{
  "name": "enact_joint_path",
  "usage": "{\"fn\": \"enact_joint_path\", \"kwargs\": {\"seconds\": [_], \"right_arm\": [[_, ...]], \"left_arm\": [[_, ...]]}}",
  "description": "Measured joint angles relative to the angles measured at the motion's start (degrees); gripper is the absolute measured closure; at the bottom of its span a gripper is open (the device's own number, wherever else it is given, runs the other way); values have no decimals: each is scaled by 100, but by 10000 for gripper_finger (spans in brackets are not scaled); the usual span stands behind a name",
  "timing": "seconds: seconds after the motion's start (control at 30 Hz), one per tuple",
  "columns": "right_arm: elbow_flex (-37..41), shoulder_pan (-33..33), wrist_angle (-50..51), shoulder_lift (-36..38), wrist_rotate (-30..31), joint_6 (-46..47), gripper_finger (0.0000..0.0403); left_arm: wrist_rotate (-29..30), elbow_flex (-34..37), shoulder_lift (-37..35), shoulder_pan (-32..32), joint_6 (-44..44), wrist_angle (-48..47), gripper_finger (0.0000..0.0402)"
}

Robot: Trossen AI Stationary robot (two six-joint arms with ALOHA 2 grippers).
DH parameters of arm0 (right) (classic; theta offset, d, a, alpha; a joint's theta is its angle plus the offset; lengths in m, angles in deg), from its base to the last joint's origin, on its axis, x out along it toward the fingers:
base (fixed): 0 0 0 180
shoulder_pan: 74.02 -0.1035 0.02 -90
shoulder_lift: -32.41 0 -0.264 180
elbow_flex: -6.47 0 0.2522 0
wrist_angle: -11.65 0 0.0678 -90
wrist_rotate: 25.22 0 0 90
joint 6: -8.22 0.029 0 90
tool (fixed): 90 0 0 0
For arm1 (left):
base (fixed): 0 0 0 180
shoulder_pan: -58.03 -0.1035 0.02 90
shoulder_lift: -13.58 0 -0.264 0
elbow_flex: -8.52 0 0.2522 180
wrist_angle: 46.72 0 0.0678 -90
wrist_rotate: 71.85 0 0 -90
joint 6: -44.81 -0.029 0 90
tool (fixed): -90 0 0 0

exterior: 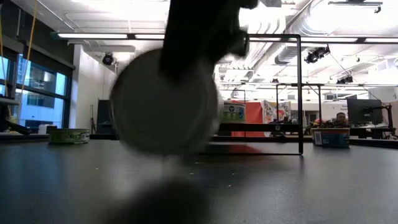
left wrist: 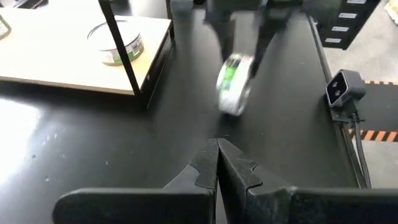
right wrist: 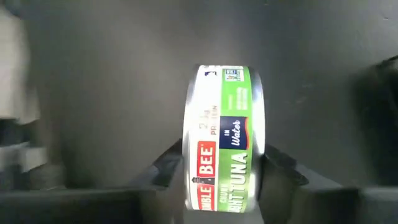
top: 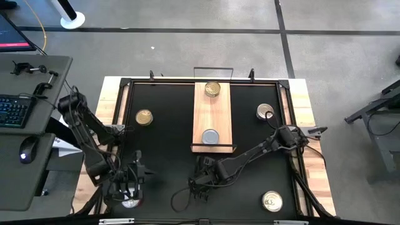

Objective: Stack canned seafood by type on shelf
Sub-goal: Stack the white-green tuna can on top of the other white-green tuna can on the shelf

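Observation:
My right gripper (top: 201,181) is shut on a green-labelled can (right wrist: 224,143) turned on edge, in front of the shelf's near end. The shelf (top: 212,115) is a light wood plank. A gold-lidded can (top: 212,89) stands at its far end and a silver-lidded can (top: 210,136) at its near end. More cans rest flat on the black table: a gold one (top: 144,117) at the left, a silver one (top: 265,112) at the right and one (top: 272,200) at the near right. My left gripper (left wrist: 217,155) is shut and holds nothing, near the table's near left corner. My right gripper pinches the can between its two fingers, one on each flat end (right wrist: 256,155). The fingers (left wrist: 264,37) come from above, slanting down. The can stands on edge with its label band toward the wrist. In the low view its lower rim (exterior: 163,151) seems just clear of the table.
Thin black wire rails (left wrist: 121,46) stand at the shelf's near end, close to the held can. A pale round thing (top: 130,201) lies under my left arm at the near edge. Raised frame bars run along the table's sides.

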State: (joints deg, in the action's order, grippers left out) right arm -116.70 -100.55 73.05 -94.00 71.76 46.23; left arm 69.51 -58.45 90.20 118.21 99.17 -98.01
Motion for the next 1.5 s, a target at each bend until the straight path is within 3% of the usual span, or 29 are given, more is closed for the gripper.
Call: {"fn": "enact_joint_path", "kwargs": {"seconds": [0.23, 0.53, 0.67, 0.8, 0.9, 1.0, 1.13, 1.37, 1.5], "right_arm": [[-1020, -168, 1277, 638, -102, -75, 285], [-1740, 451, 2084, 1607, 1418, -201, 285], [-1738, 878, 3110, 1983, 1881, 286, 285], [-1733, 1282, 4152, 2175, 1723, 704, 285], [-1686, 1608, 4215, 2272, 1252, 632, 285], [-1283, 1851, 4190, 2500, 884, 568, 285], [-151, 1953, 3965, 3124, 779, 735, 285], [2494, 2317, 2318, 5217, 858, 1796, 285], [4320, 2683, 569, 6427, 776, 2366, 285]], "left_arm": [[183, -2, -212, -25, -644, -203, 402], [445, -2, -206, -209, -661, -192, 401], [249, -2, -206, -210, -1075, 260, 401], [-352, -2, -196, -213, -1894, 955, 401], [-695, 95, -162, -287, -2310, 1408, 401], [-1111, 515, -162, -445, -2444, 2364, 401], [-1500, 1217, -158, -668, -2545, 3918, 401], [-1501, 1513, -158, -1107, -2792, 5070, 401], [-1722, 1513, -158, -1541, -3235, 5361, 401]]}}
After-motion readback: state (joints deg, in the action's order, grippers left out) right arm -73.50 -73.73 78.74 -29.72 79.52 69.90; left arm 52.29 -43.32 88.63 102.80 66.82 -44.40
